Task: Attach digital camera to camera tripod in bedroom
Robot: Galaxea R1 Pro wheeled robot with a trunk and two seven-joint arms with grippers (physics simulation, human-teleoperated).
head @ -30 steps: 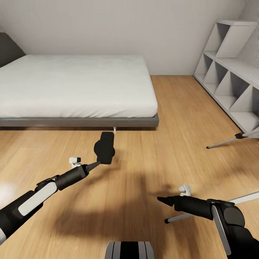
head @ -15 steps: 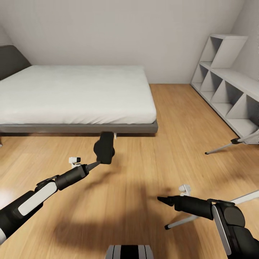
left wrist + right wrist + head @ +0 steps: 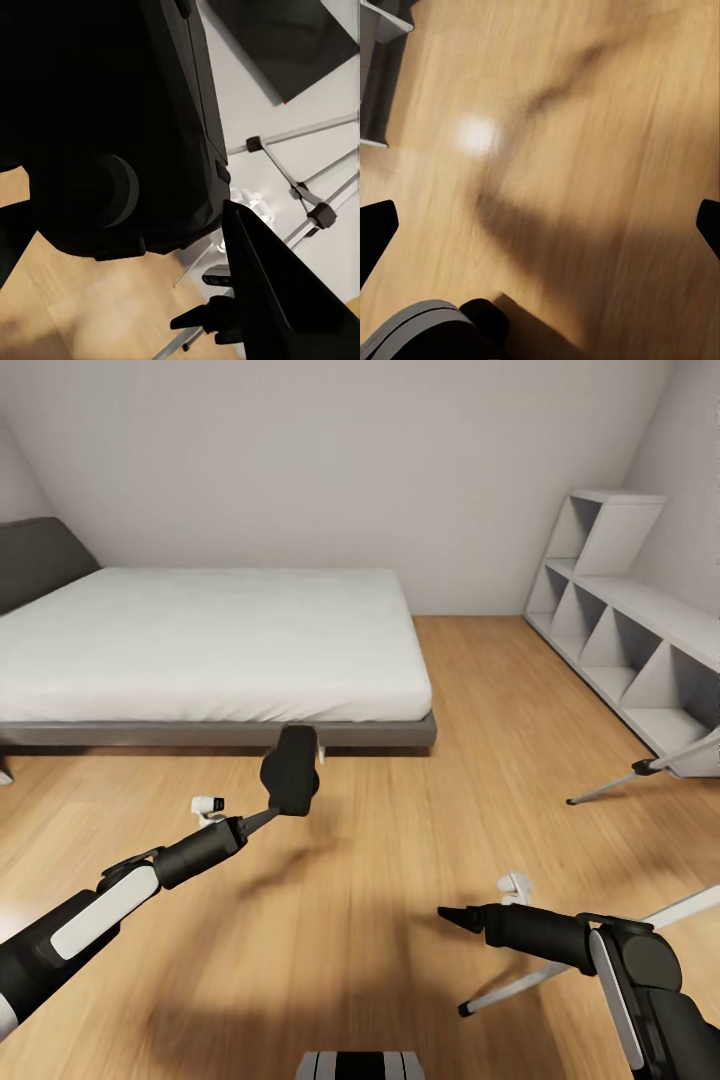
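Fingers of the left gripper point(image 3: 268, 817) pinch the digital camera point(image 3: 291, 770) and hold it up in the air, near the foot of the bed point(image 3: 210, 640). That arm reaches forward and up from the left. Up close, the digital camera point(image 3: 112, 127) looks big and black. The right gripper point(image 3: 447, 913) points left, low over the wood floor point(image 3: 400, 810); its fingertips point(image 3: 376, 229) sit far apart and hold nothing. Silver legs of the camera tripod point(image 3: 620, 784) stand on the right, beside the grey shelves point(image 3: 630, 640).
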